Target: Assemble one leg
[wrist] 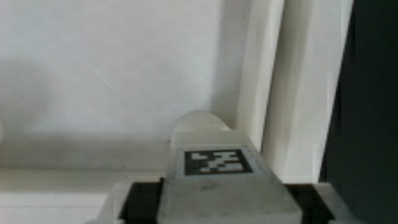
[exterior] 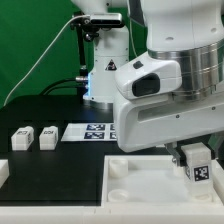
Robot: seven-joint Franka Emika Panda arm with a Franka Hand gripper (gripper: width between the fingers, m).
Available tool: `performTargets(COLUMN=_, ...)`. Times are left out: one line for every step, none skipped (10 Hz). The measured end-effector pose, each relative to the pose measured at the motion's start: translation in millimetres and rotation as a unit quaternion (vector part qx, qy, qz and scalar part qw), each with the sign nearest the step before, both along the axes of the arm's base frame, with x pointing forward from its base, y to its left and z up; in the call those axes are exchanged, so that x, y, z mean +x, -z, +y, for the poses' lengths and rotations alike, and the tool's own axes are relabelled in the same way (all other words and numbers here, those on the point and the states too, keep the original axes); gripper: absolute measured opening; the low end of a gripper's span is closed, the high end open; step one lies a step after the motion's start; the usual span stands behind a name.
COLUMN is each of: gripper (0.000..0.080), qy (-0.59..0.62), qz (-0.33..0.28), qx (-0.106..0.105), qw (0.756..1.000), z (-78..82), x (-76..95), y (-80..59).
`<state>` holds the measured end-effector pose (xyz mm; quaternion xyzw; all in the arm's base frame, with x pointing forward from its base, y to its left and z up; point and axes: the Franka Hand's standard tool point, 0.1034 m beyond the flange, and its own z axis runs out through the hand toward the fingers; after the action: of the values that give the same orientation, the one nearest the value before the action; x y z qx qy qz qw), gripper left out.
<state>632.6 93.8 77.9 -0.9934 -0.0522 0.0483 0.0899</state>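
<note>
My gripper is shut on a leg, a small white block with a black-and-white tag, and holds it upright over the near right part of the large white tray. In the wrist view the leg sits between the two fingers, tag facing the camera. Its far end points down at a round socket in the tray, close beside the tray's raised rim. Two more legs lie on the black table at the exterior view's left.
The marker board lies behind the tray, mid-table. Another white part shows at the left edge. The arm's body hides the right of the table. Black table lies beyond the tray rim.
</note>
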Motion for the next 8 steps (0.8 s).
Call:
performTargets(gripper=0.0291, qy=0.021, qz=0.004, qx=-0.001, qw=1.0, z=0.4, x=0.0, y=0.0)
performTargets(gripper=0.0291, qy=0.089, qz=0.015, qx=-0.006, qw=0.996, z=1.5, x=0.0, y=0.2)
performTargets(gripper=0.0291, qy=0.171, qz=0.022, qx=-0.009, qw=0.985, z=3.3, x=0.4, y=0.9)
performTargets(gripper=0.0291, qy=0.262, qz=0.029, qx=-0.017, qw=0.965, z=5.7, x=0.2, y=0.9)
performTargets(gripper=0.0291, qy=0.317, qz=0.035, qx=-0.022, qw=0.948, z=7.0, x=0.7, y=0.9)
performTargets(gripper=0.0291, qy=0.373, qz=0.043, qx=-0.027, qw=0.926, z=8.2, x=1.4, y=1.0)
performTargets(gripper=0.0291, qy=0.467, qz=0.059, qx=-0.029, qw=0.882, z=9.5, x=2.8, y=1.1)
performTargets(gripper=0.0291, qy=0.505, qz=0.065, qx=-0.033, qw=0.86, z=10.7, x=3.0, y=1.2)
